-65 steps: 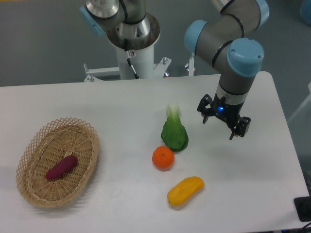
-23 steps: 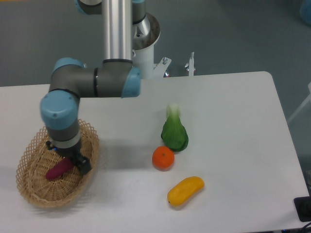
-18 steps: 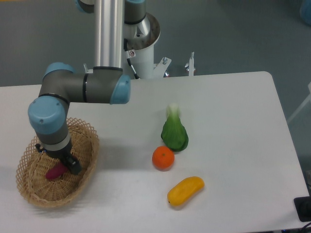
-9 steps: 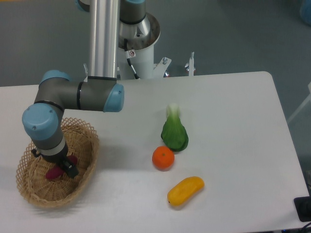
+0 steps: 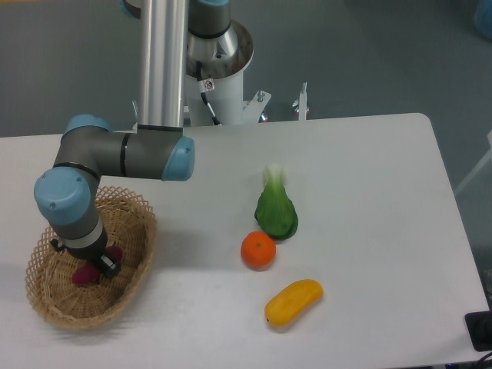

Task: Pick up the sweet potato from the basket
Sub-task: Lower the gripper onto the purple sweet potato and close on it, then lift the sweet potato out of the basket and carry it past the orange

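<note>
The tan wicker basket (image 5: 135, 217) lies at the table's left. Inside it rests the purple sweet potato (image 5: 81, 276), with only its two ends showing. My gripper (image 5: 96, 264) points down into the basket, right over the middle of the sweet potato, and its dark fingers (image 5: 108, 267) straddle it. The wrist and arm hide the gap between the fingers, so I cannot see whether they press on the tuber. The sweet potato still rests on the basket floor.
A green leafy vegetable (image 5: 276, 211), an orange (image 5: 258, 250) and a yellow-orange oblong fruit (image 5: 294, 301) lie on the white table to the right of the basket. The robot base (image 5: 219, 73) stands behind the table's far edge.
The arm swung from the table's right side to the basket and came down onto the sweet potato. In the last half second it sank only slightly, and the sweet potato has not moved.
</note>
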`<state>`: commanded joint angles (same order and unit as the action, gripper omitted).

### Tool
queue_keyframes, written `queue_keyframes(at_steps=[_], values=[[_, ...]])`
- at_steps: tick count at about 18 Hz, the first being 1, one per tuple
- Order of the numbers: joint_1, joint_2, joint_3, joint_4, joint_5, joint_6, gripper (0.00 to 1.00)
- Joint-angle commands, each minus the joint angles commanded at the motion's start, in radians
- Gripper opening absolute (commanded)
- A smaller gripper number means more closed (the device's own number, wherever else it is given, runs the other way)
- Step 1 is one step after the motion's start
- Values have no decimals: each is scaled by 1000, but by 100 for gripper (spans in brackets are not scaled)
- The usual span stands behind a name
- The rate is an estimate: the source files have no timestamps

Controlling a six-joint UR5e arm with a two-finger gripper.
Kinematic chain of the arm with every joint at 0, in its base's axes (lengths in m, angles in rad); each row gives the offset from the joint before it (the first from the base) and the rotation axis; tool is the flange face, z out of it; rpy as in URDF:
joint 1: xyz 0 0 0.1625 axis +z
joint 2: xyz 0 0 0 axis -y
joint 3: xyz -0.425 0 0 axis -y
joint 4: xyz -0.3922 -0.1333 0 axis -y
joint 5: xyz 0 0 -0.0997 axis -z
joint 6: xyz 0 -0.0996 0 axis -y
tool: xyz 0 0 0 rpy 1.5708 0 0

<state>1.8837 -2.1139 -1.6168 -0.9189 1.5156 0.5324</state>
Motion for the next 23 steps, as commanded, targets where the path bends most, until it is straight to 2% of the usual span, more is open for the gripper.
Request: queue_keyframes(at_steps=[6,10,13,17,23], values=[[6,63,-3,-3,0,0,29],[55,104,-3,-11,3,0,29],[123,141,-5,-14,2,12,29],[218,160,-15,-14,0,43,29],[392,221,-84,-14,2,228,29]])
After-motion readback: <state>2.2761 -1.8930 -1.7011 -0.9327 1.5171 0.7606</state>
